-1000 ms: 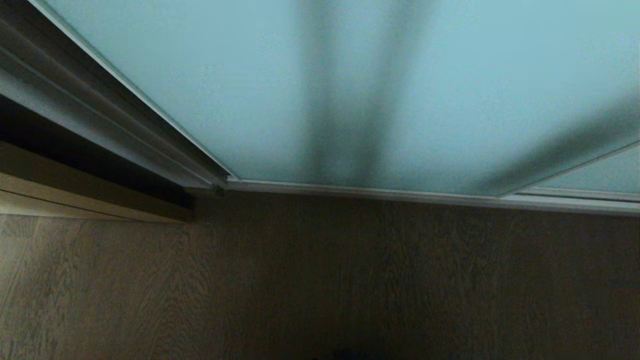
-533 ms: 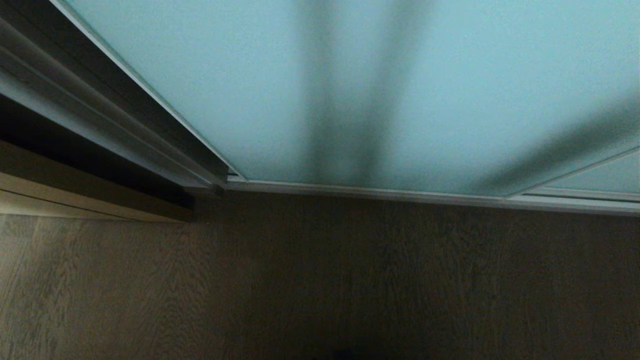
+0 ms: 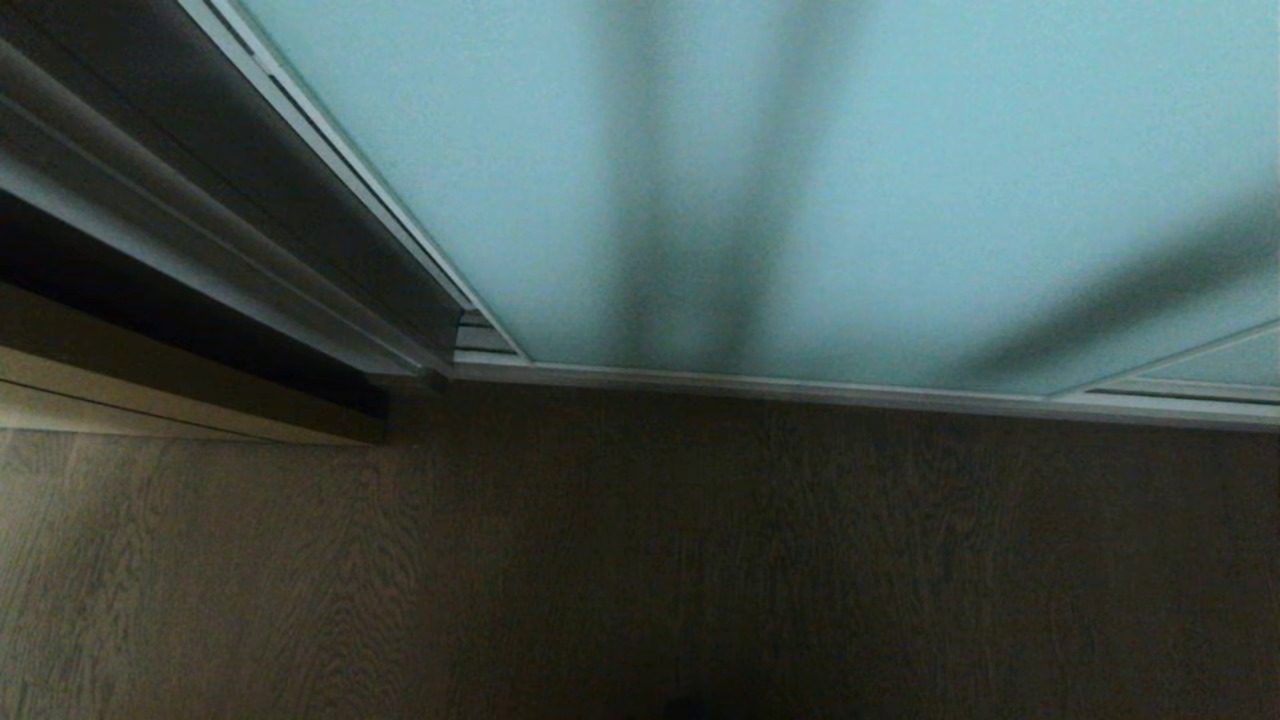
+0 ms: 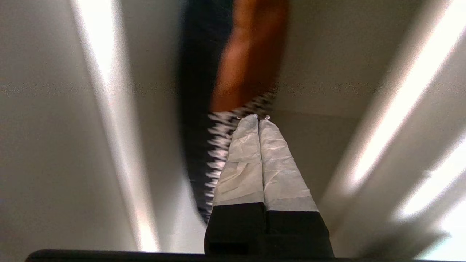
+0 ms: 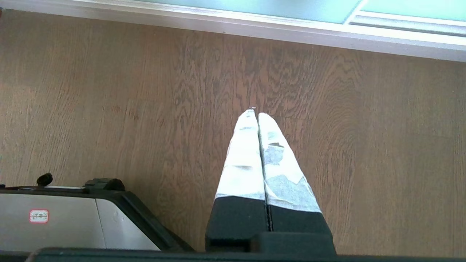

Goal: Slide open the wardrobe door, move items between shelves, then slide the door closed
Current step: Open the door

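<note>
The sliding wardrobe door (image 3: 850,150), frosted blue-green glass in a thin silver frame, fills the upper head view; its left edge (image 3: 350,160) stands a little off the wardrobe's side post, and dark track shows in the gap (image 3: 480,335). Neither arm appears in the head view. In the left wrist view my left gripper (image 4: 258,118) is shut with nothing between its fingers. Just past its tips is a blurred houndstooth cloth piece (image 4: 222,138) beside a black item (image 4: 198,72) with an orange-brown part (image 4: 247,58), among pale surfaces. My right gripper (image 5: 256,112) is shut and points at the floor.
Dark wood floor (image 3: 640,560) runs up to the door's bottom rail (image 3: 800,385). A second glass panel (image 3: 1220,360) shows at far right. A wooden board (image 3: 150,390) lies low at the left. My base's corner (image 5: 54,218) sits near the right gripper.
The sliding door has moved right; its left edge has drawn away from the side post and a gap with the track has opened. Floor and post have stayed put.
</note>
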`<state>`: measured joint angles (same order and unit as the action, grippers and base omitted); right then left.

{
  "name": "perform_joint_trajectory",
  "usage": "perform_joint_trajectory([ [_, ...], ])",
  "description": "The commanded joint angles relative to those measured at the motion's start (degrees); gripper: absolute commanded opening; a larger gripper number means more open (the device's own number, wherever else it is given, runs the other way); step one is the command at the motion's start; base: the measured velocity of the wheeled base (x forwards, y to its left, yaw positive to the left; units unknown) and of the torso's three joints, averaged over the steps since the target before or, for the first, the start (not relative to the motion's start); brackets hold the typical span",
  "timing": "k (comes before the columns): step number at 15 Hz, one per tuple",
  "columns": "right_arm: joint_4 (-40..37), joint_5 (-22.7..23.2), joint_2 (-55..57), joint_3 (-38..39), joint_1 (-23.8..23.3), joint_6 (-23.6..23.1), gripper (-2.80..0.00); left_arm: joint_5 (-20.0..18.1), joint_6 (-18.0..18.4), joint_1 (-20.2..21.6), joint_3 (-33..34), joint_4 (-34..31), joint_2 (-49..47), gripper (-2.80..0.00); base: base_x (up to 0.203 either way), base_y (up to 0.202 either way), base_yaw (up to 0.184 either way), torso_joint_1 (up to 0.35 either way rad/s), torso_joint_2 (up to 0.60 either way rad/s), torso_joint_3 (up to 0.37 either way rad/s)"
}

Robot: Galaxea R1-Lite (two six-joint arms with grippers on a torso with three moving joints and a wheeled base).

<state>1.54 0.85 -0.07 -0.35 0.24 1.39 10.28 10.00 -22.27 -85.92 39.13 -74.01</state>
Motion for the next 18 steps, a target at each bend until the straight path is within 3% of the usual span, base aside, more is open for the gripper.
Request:
perform_joint_trajectory([
  [1, 0.0, 0.0, 0.1, 0.0, 0.0, 0.0, -2.8, 0.1, 0.1, -2.7, -1.8, 0.4, -3.1, -2.8, 0.0, 0.0, 0.0, 0.0, 0.0, 0.0],
  [6, 0.0, 0.0, 0.1, 0.0, 0.0, 0.1, -2.8, 0.4, 0.9, -9.5, -6.7, 0.8, -9.7, -2.8, 0.0, 0.0, 0.0, 0.0, 0.0, 0.0],
  [11, 0.0, 0.0, 0.1, 0.0, 0.0, 0.0, -2.8, 3.5, 1.8, -18.5, -7.6, 4.1, -16.4, -2.8, 0.0, 0.0, 0.0, 0.0, 0.0, 0.0],
  [16, 0.0, 0.0, 0.1, 0.0, 0.0, 0.0, -2.8, 6.6, 5.5, -26.1, -17.3, 8.0, -25.9, -2.8, 0.0, 0.0, 0.0, 0.0, 0.0, 0.0],
  [18, 0.0, 0.0, 0.1, 0.0, 0.0, 0.0, -2.8, 6.7, 5.3, -27.6, -17.5, 8.2, -26.0, -2.8, 0.0, 0.0, 0.0, 0.0, 0.0, 0.0],
])
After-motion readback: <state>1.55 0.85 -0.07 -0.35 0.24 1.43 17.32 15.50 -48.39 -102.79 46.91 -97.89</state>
